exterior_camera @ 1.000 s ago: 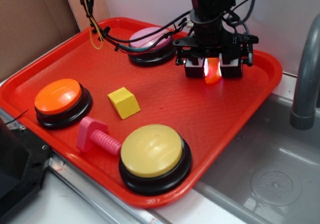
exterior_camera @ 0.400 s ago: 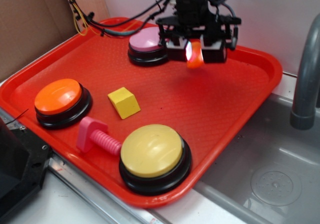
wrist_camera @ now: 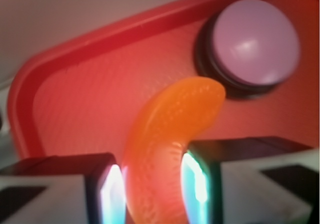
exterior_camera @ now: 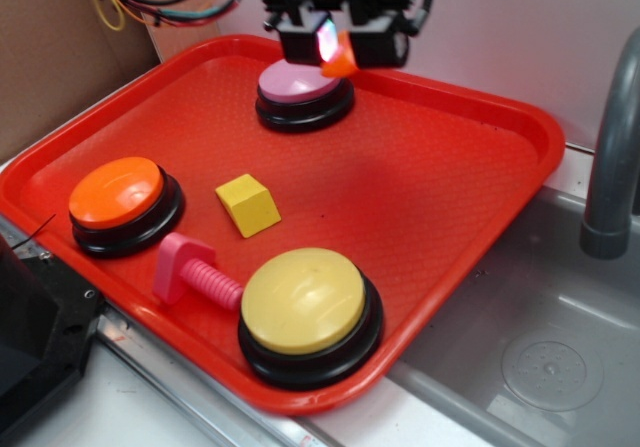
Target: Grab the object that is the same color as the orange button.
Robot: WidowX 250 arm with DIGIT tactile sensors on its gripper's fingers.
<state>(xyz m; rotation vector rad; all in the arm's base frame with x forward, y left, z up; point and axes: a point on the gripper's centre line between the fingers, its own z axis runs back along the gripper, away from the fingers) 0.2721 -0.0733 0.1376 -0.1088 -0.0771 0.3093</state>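
At the frame's top, the end effector (exterior_camera: pixel 335 45) grips the orange crescent (wrist_camera: pixel 167 149), seemingly clear of the tray (exterior_camera: pixel 450 217); grab done, just hold firm.

A kitchen-sink mock-up: a steel sink basin (exterior_camera: pixel 545 357) with a grey faucet (exterior_camera: pixel 610 157), a red tray (exterior_camera: pixel 440 197), cardboard backing (exterior_camera: pixel 60 57).

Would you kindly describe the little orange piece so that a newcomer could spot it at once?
Start at the red tray and look to its far edge, where the claw hangs above the pink-topped button. Pinched between its pads is the orange crescent, off the tray. It is curved and glossy, unlike the yellow block or the pink bolt.
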